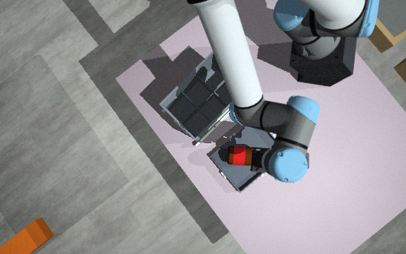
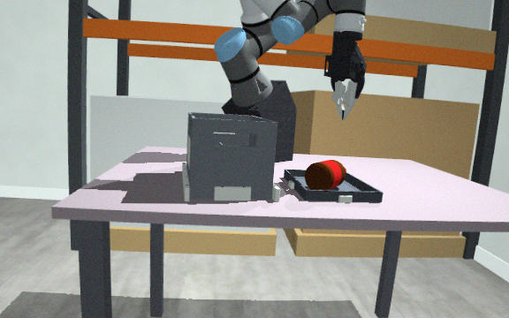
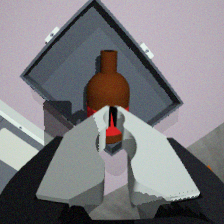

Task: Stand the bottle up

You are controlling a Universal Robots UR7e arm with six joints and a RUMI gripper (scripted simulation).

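Note:
A brown bottle with a red label (image 2: 324, 174) lies on its side on the shallow dark tray (image 2: 333, 189). It also shows from above (image 1: 240, 156) and in the wrist view (image 3: 107, 92), neck pointing away from the camera. My gripper (image 2: 344, 111) hangs well above the tray, fingers pointing down, shut with nothing between them. In the wrist view the shut fingertips (image 3: 113, 121) sit over the bottle's label end.
A tall dark crate (image 2: 231, 156) (image 1: 197, 106) with inner dividers stands just left of the tray (image 1: 242, 161). The robot base (image 1: 321, 61) is at the table's back. Cardboard boxes and an orange rack beam stand behind the table.

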